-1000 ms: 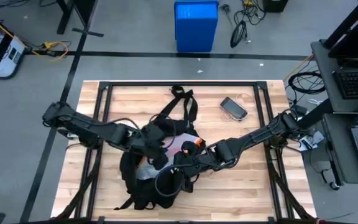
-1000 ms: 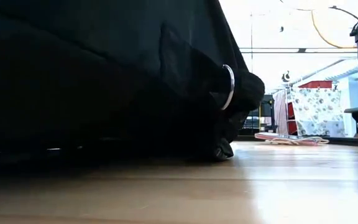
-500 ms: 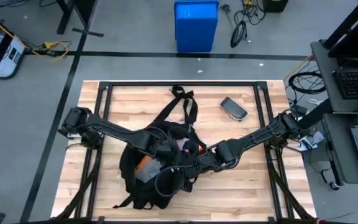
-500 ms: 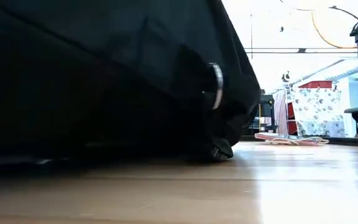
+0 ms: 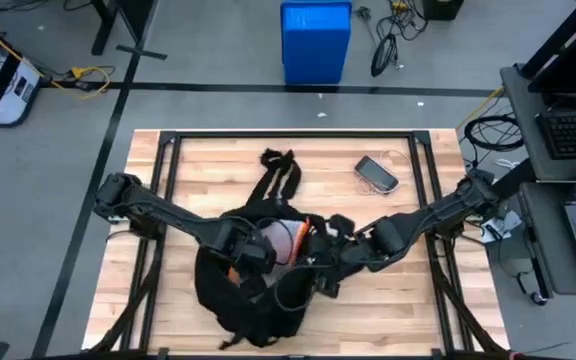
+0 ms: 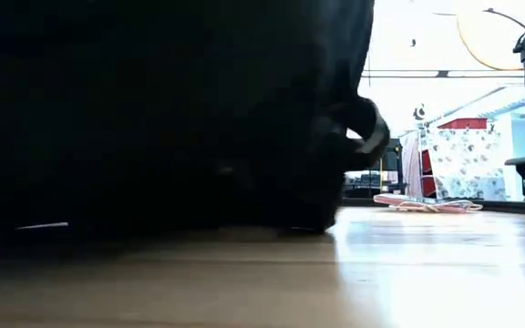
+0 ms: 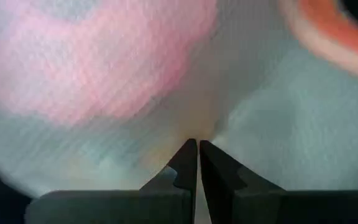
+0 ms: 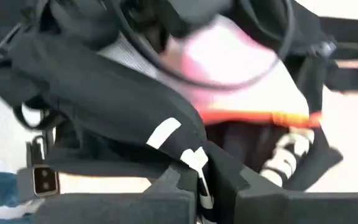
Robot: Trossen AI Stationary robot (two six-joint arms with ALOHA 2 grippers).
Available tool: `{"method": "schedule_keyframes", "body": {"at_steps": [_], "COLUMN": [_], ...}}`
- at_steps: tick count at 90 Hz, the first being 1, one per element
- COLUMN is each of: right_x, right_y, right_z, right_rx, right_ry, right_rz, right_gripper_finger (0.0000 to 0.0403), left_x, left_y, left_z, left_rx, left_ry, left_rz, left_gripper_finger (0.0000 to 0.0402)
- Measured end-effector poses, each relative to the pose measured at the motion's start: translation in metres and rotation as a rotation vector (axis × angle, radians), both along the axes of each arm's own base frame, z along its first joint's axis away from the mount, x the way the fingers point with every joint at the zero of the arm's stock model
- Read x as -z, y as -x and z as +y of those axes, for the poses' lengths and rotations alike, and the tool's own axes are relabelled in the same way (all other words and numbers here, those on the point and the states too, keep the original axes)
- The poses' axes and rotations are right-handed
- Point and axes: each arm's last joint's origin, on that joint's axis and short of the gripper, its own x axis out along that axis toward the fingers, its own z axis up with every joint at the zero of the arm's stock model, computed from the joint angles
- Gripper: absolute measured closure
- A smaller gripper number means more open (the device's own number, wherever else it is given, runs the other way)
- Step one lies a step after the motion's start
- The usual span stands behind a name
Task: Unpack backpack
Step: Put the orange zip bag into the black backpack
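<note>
We find the backpack (image 5: 253, 290) lying on the near-centre of the worktop (image 5: 388, 320), its long axis running near to far, the bulk of the body at the near edge and its straps (image 5: 280, 170) trailing toward the far side. In the low view the black fabric fills most of the frame, so little can be read there.

The mouth of the backpack opens at mid-worktop, where a pale pink item with an orange edge (image 5: 290, 238) shows. Both arms converge on this opening, the left from the left side, the right from the right.

The left hand (image 7: 197, 163) sits right at the opening, nearer the item. Its wrist view shows the fingers closed together with pale cloth pinched between the tips; we judge it clenched on the pink item.

The right hand (image 8: 199, 180) lies just right of the opening. Its fingers are closed on a fold of black backpack fabric bearing white lettering, which we judge to be holding the mouth steady.

The coming move turns on drawing the item out of the mouth, away from the body.

Farther off, a small dark device (image 5: 376, 174) lies on the far right of the worktop, well apart.
</note>
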Motion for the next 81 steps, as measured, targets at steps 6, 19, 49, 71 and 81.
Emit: {"method": "schedule_keyframes", "body": {"at_steps": [6, 19, 49, 71, 81], "right_x": [-0.001, -0.001, 0.001, 0.001, 0.000], "right_y": [0.005, 0.007, 0.005, 0.005, 0.003], "right_z": [-0.001, -0.002, -0.001, 0.000, -0.001], "right_rx": [0.026, 0.034, 0.035, 0.027, 0.033], "right_ry": [0.009, 0.011, 0.031, 0.037, 0.031], "right_rz": [0.019, 0.030, 0.023, 0.028, 0.009], "right_gripper_finger": [0.0403, 0.0403, 0.0403, 0.0403, 0.0403], "left_x": [-0.004, -0.007, -0.054, -0.082, -0.074], "left_y": [0.007, 0.008, 0.020, 0.029, 0.017], "left_z": [-0.001, -0.002, 0.017, 0.046, 0.055], "left_rx": [-0.021, -0.012, -0.116, -0.189, -0.132], "left_ry": [-0.024, -0.042, -0.088, -0.290, -0.322], "left_rz": [0.017, 0.002, -0.180, -0.343, -0.358], "left_gripper_finger": [0.0393, 0.0393, 0.0393, 0.0393, 0.0385]}}
